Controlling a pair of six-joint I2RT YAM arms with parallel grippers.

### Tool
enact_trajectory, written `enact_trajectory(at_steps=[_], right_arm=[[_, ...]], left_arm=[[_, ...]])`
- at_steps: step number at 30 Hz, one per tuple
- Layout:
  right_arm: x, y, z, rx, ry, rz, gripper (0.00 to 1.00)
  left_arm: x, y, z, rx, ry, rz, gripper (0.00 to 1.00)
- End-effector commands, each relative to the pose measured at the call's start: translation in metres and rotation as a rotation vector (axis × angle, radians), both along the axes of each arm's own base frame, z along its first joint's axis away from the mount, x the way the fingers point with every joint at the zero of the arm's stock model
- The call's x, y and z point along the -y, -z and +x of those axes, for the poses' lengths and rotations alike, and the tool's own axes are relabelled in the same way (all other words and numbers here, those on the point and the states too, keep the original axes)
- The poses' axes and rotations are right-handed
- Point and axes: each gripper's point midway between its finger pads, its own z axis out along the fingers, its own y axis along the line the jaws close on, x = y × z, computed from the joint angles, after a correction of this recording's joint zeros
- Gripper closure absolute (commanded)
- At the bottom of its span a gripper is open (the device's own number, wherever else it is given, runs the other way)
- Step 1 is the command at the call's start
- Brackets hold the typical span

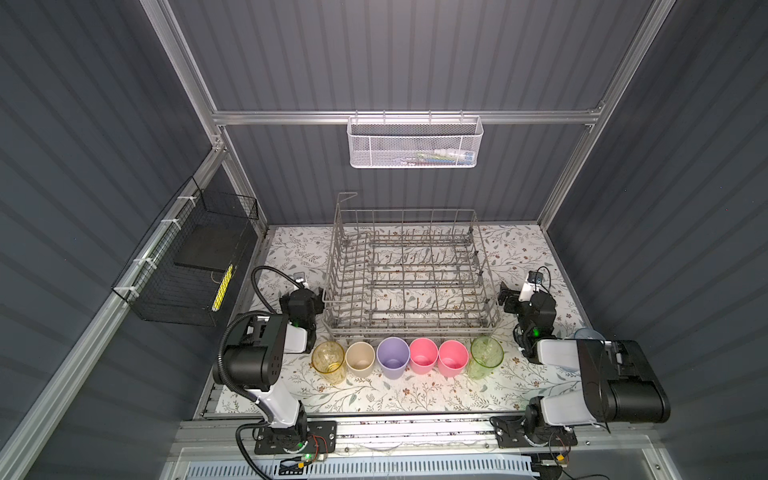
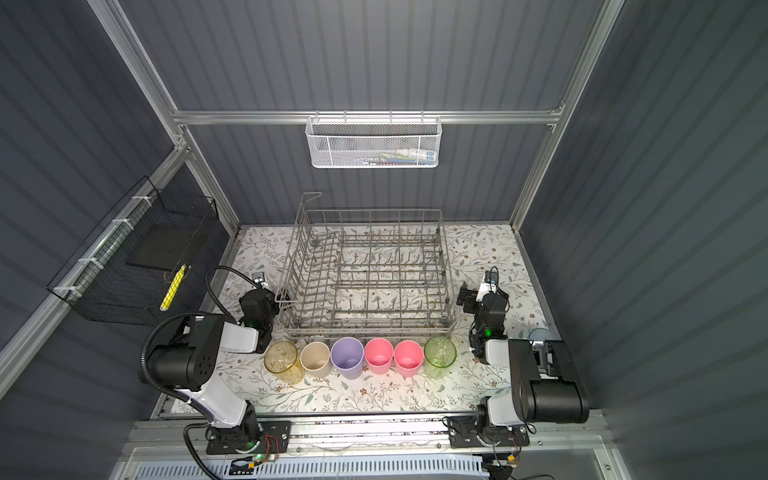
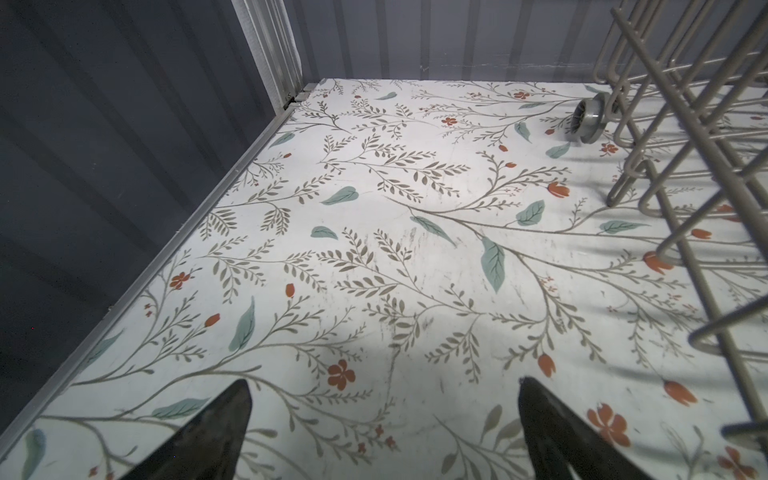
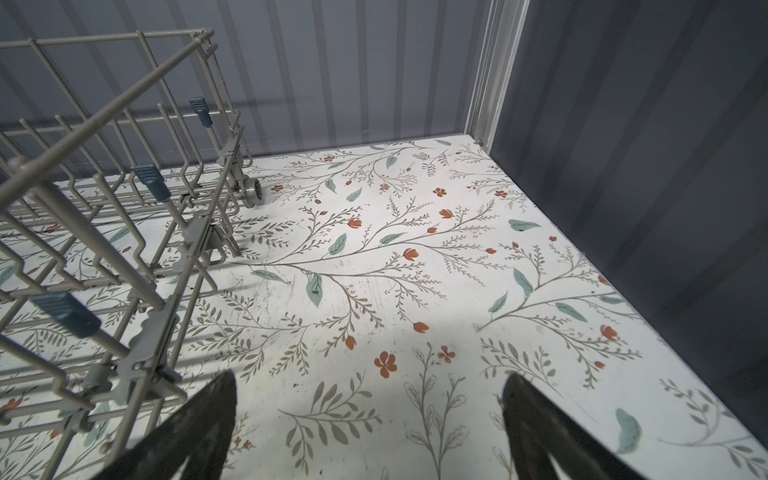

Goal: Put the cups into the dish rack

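The grey wire dish rack (image 1: 409, 331) (image 2: 365, 329) stands mid-table with nothing in it. Along its front side stands a row of upright cups: clear yellow (image 1: 328, 358), beige (image 1: 360, 357), lavender (image 1: 392, 354), two pink (image 1: 423, 353) (image 1: 453, 355) and clear green (image 1: 485, 354). A blue-grey cup (image 1: 587, 333) peeks out behind the right arm. My left gripper (image 1: 311, 296) (image 3: 384, 386) hovers open by the rack's left front corner. My right gripper (image 1: 508, 297) (image 4: 370, 380) hovers open by the rack's right side. Neither holds anything.
A white mesh basket (image 1: 415, 143) hangs on the back rail. A black wire basket (image 1: 187, 266) hangs on the left wall. The rack's wheels (image 3: 586, 118) (image 4: 251, 193) rest on the floral table top (image 1: 374, 399). Dark walls close in three sides.
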Motion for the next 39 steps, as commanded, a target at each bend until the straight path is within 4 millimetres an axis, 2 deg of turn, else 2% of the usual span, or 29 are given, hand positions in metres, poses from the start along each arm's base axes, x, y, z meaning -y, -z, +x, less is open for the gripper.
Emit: enact_trajectory(at_steps=[1, 6, 8, 12, 17, 25, 29, 31, 36, 39], right_arm=[[0.002, -0.024, 0.008, -0.004, 0.017, 0.005, 0.01], [0.009, -0.047, 0.002, 0.027, 0.070, 0.002, 0.01], [0.010, -0.068, -0.001, 0.061, 0.083, 0.005, 0.01], [0.018, -0.106, -0.009, 0.053, 0.165, 0.007, 0.01], [0.010, -0.128, -0.019, -0.090, 0.220, -0.001, 0.01], [0.019, -0.155, -0.065, -0.253, 0.310, 0.006, 0.01], [0.035, -0.157, -0.094, -0.369, 0.381, -0.049, 0.01], [0.042, -0.154, -0.109, -0.409, 0.398, -0.023, 0.01], [0.058, -0.144, -0.137, -0.475, 0.433, 0.084, 0.02], [0.065, -0.131, -0.149, -0.540, 0.461, 0.111, 0.02]], left_arm=[[-0.005, -0.037, -0.004, 0.051, -0.041, -0.004, 0.00], [-0.012, -0.085, -0.013, 0.105, -0.086, -0.007, 0.00], [-0.011, -0.103, -0.014, 0.127, -0.083, -0.016, 0.00], [-0.001, -0.129, -0.012, 0.154, -0.039, -0.089, 0.00], [0.011, -0.159, -0.010, 0.154, 0.001, -0.171, 0.00], [0.027, -0.217, -0.021, 0.212, 0.079, -0.266, 0.00], [0.041, -0.232, -0.022, 0.218, 0.144, -0.333, 0.00], [0.046, -0.236, -0.021, 0.208, 0.166, -0.351, 0.00], [0.053, -0.238, -0.020, 0.206, 0.201, -0.371, 0.00], [0.056, -0.237, -0.020, 0.204, 0.219, -0.379, 0.00]])
